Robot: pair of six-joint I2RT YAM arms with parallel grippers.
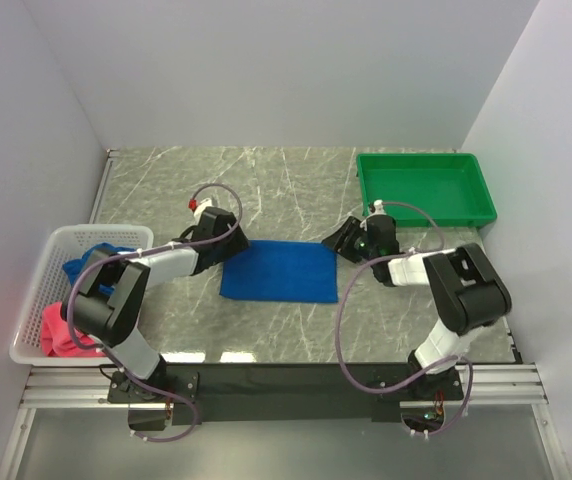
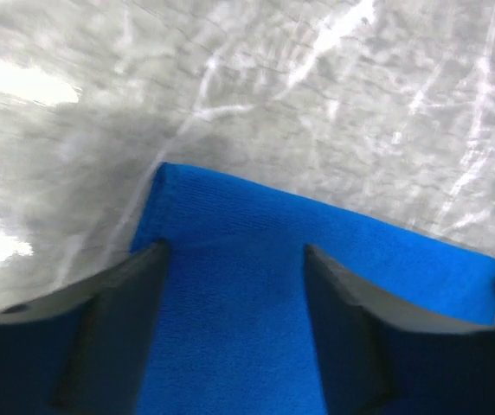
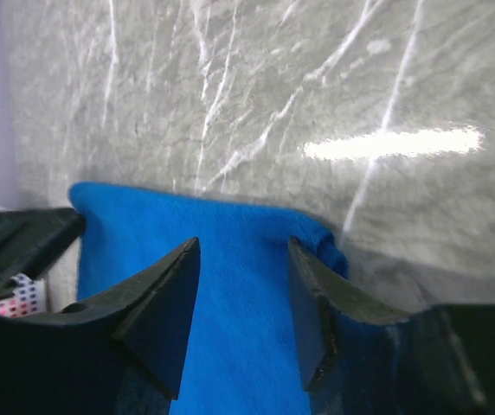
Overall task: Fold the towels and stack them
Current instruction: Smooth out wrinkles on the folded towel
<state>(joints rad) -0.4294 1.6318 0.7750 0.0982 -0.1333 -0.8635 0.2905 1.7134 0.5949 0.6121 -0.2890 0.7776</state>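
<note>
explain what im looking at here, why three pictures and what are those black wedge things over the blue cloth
These are two robot arms bolted to the near edge of a marble-look table. The wide picture comes from a fixed camera above and behind them. The other two come from small cameras on each arm's wrist, so the black wedges are that arm's own fingers seen up close.

A blue towel lies flat in the middle. The left fingers are at its left end and the right fingers at its right end. Both pairs stand apart with towel showing between them, and neither is gripping anything.

A white basket at the left holds another blue towel and a pink one. A green tray sits at the far right with nothing in it.
</note>
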